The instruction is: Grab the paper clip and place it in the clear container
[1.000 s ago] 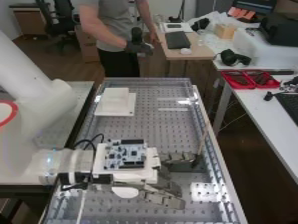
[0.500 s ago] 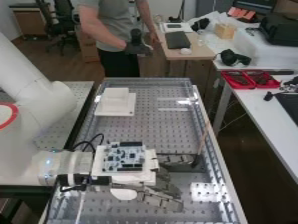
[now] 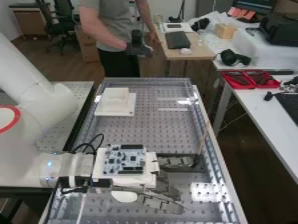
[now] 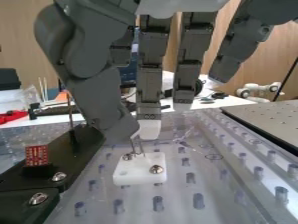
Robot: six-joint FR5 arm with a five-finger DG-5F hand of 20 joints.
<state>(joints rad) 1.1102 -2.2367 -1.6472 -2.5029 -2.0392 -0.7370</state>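
"Grasping anything with that hand (image 3: 166, 191)?"

"Yes, pinching a thin metal paper clip (image 4: 140, 146) between thumb (image 4: 114, 102) and one white-tipped finger (image 4: 148, 87)."

"And the rest of the fingers?"

"Hanging alongside, pointing down, apart from the clip."

"Holding the clip where, exactly?"

"Just above a small white block (image 4: 140, 176), close to one of two screws on top. Hard to tell whether touching."

"Set on what, that block?"

"On a clear sheet (image 4: 216, 190) with rows of small holes."

"Anything beside the block?"

"Yes, black plates (image 4: 20, 182) on the thumb's side, with a little red board (image 4: 37, 155) on top."

"And from above?"

"Seeing the hand low over the near part of the bench, with a blue circuit board (image 3: 124, 159) on its back. Farther along the bench, a white square plate (image 3: 126, 111) with a smaller white block (image 3: 116, 94) on top. Off on the side table (image 3: 269, 112), red trays (image 3: 238, 83)."
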